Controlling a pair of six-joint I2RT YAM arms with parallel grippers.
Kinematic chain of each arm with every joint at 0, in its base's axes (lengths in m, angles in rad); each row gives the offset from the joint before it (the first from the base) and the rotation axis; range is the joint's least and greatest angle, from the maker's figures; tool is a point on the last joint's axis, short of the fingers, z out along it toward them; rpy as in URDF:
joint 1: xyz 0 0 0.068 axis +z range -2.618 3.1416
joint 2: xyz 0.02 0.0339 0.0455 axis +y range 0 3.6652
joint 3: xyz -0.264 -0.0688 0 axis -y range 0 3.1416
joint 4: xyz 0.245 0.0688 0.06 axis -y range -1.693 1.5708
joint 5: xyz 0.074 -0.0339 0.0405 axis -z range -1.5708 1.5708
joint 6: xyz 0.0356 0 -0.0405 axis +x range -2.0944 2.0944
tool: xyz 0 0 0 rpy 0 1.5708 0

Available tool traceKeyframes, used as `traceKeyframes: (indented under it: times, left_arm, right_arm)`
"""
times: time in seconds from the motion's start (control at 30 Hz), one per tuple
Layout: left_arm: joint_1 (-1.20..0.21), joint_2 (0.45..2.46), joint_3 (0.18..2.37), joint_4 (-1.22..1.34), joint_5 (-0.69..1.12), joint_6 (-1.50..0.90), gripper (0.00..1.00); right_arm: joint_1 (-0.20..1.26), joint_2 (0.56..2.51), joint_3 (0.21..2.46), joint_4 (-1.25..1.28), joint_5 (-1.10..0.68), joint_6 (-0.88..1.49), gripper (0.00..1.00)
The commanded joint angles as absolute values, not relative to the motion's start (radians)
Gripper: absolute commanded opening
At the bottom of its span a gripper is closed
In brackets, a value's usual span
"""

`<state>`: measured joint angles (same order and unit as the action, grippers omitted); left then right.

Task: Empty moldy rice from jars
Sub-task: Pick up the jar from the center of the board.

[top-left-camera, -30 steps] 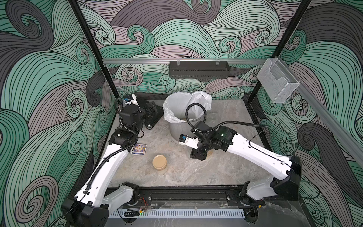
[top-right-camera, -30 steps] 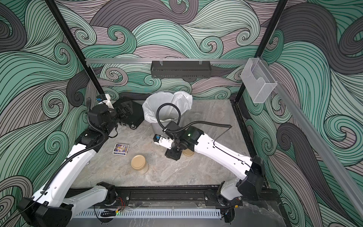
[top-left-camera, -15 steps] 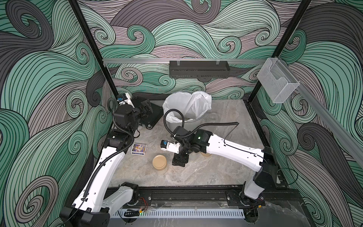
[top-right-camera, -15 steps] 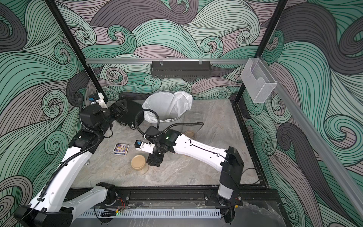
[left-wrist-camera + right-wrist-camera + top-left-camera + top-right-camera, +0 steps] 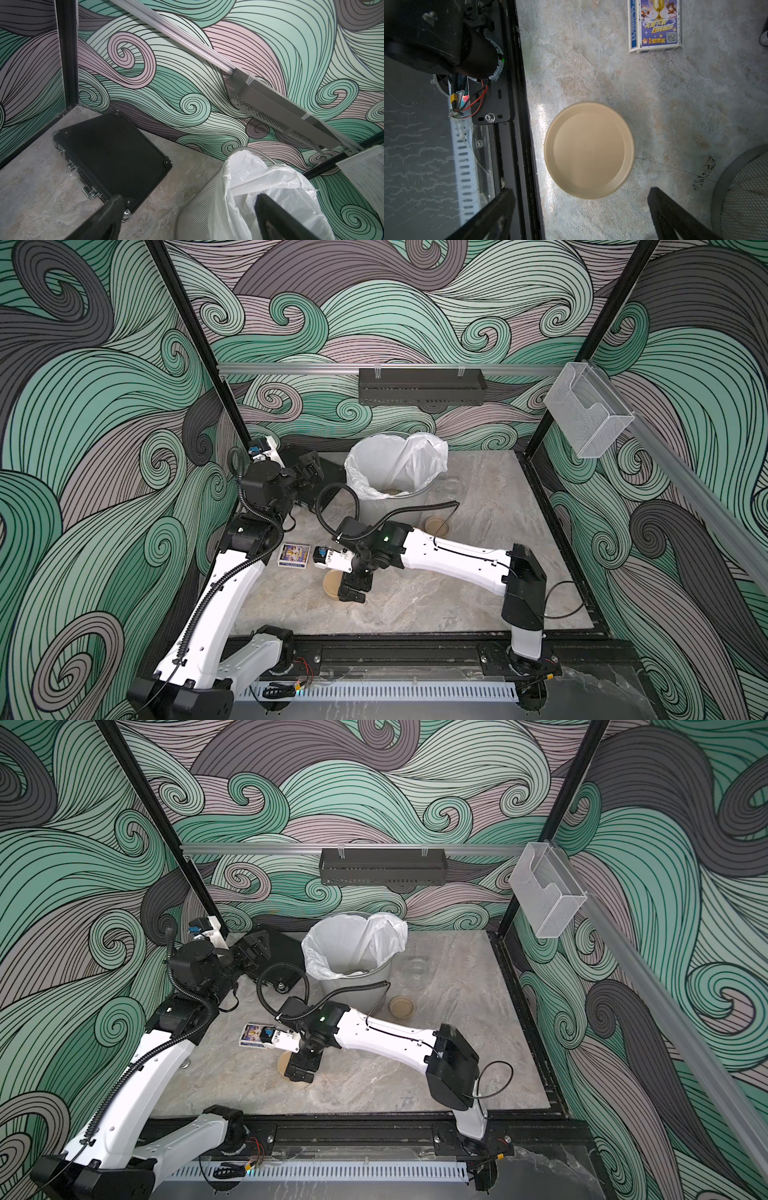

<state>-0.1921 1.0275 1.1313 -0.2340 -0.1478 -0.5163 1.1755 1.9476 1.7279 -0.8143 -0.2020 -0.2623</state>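
Swinging away from the tan-lidded piece (image 5: 435, 524), which lies just beside the wastebasket (image 5: 370, 506), the right gripper (image 5: 353, 591) has crossed to the lidded jar (image 5: 331, 584) that stands well in front of the wastebasket, near the small printed card box (image 5: 294, 556). A second ago it was higher up and nearer to that tan piece with its jaws partly closed. They have since spread wide and hold nothing. In the wrist view both dark fingers (image 5: 492, 214) stand off to either side of the jar's round tan lid (image 5: 589, 149), and neither touches it.

That lid is seated and hides whatever the jar holds, so no moldy rice shows here. A pale tan patch (image 5: 392, 491) low inside the wastebasket's white liner is probably rice already tipped out. A clear, lidless jar (image 5: 451, 488) close against the wastebasket's right side looks empty. Whether the tan piece is a loose lid or a third jar cannot be told.

I judge that one jar is finished and the front jar is next: it needs a grasp, then its lid off.

The left gripper (image 5: 189, 197) has drifted slightly. It hovers with its jaws apart and empty above the black case (image 5: 112, 153).
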Motion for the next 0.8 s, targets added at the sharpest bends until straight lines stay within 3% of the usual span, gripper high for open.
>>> traceKeyframes:
  times: [0.0,0.77]
  left_arm:
    - [-0.187,1.014,1.169,-0.242,-0.14,-0.522,0.99]
    - [-0.186,1.006,1.153,-0.238,-0.133,-0.532,0.99]
  right_arm:
    - [1.183,1.978,1.766,-0.81,-0.216,-0.25,0.99]
    - [1.184,2.091,1.811,-0.811,-0.219,-0.239,0.99]
